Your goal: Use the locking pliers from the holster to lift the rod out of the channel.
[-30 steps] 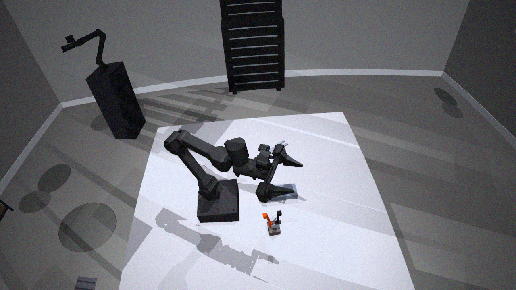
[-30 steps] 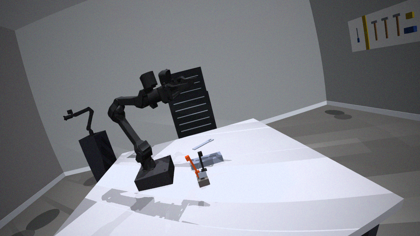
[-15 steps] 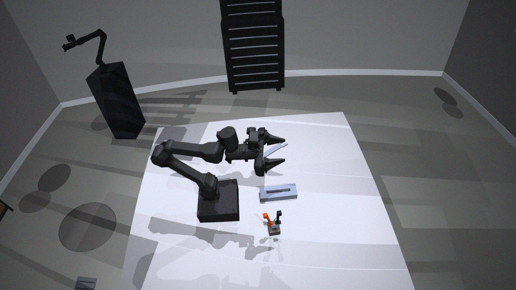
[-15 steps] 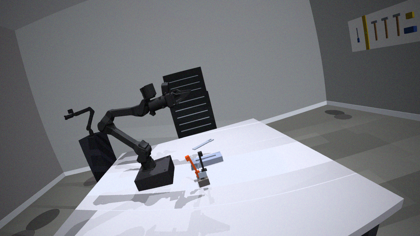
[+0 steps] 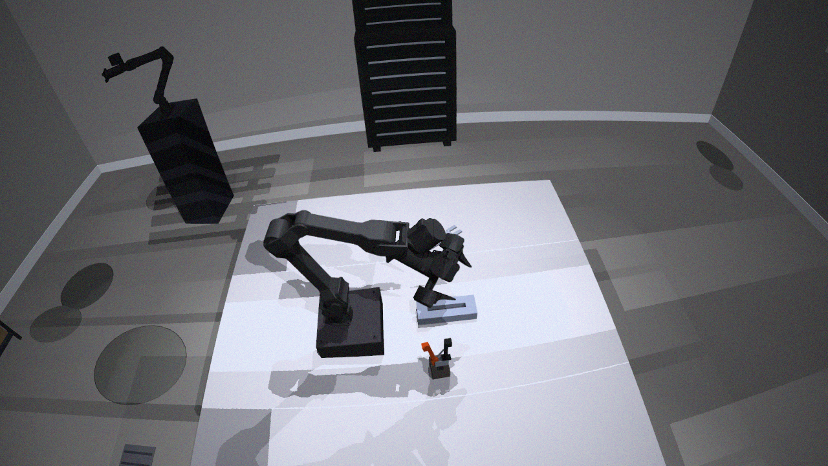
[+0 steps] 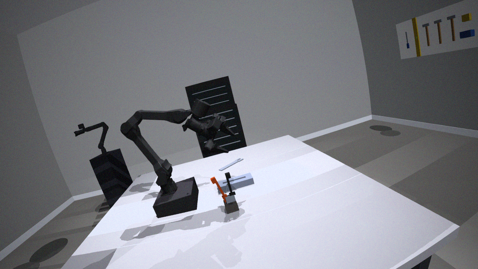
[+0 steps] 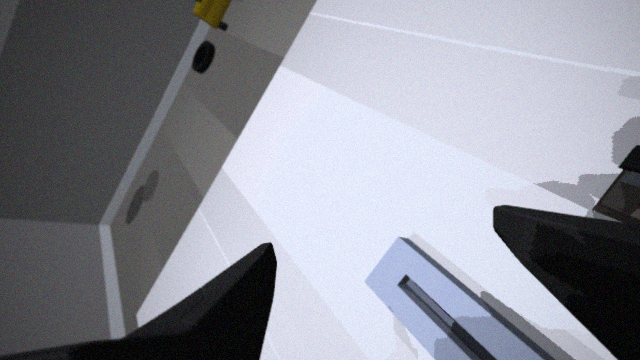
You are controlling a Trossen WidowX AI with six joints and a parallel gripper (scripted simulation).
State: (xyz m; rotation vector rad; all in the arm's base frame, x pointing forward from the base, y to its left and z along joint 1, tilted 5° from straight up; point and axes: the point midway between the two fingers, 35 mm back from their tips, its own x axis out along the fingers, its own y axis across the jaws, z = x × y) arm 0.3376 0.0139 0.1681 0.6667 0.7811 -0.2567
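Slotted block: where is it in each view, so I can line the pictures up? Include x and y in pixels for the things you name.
Top: right of the arm's base, block [image 5: 448, 316] [image 6: 240, 185] [image 7: 477, 322] partly behind a finger.
Exterior: behind the pliers [image 5: 429, 351] [image 6: 219, 188].
Wrist: bottom, right of centre, cut off.
Shared landmark: open gripper [image 5: 463, 283] [image 6: 231, 144] [image 7: 380, 235].

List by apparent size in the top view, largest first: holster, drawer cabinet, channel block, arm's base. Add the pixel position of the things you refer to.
1. Drawer cabinet [image 5: 408, 83] [image 6: 237, 117]
2. Arm's base [image 5: 367, 324] [image 6: 193, 195]
3. Channel block [image 5: 451, 317] [image 6: 246, 180] [image 7: 392, 275]
4. Holster [image 5: 440, 371] [image 6: 232, 208] [image 7: 612, 200]
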